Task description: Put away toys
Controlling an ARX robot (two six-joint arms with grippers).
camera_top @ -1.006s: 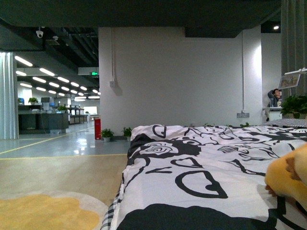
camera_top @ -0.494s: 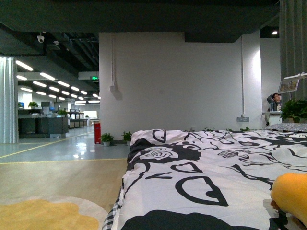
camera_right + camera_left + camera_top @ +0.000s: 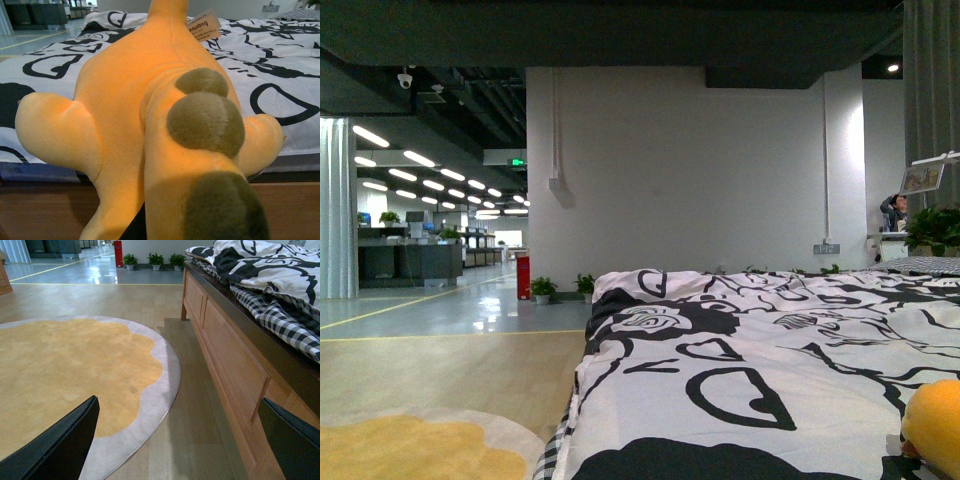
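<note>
The toy, an orange-yellow plush with olive-brown spots, fills the right wrist view. It hangs over the front edge of the bed, and a paper tag shows at its far end. My right gripper is shut on the plush toy, its fingers hidden beneath the plush. In the front view only a rounded orange part of the plush shows at the lower right corner. My left gripper is open and holds nothing, low above the wooden floor beside the bed.
A bed with a black-and-white patterned quilt fills the right half ahead. Its wooden side frame runs close to my left gripper. A round yellow rug with a grey border lies on the floor to the left. Potted plants stand by the white wall.
In the front view the plush has dropped lower and further right, so less of it shows now. The bed and the room look the same.
</note>
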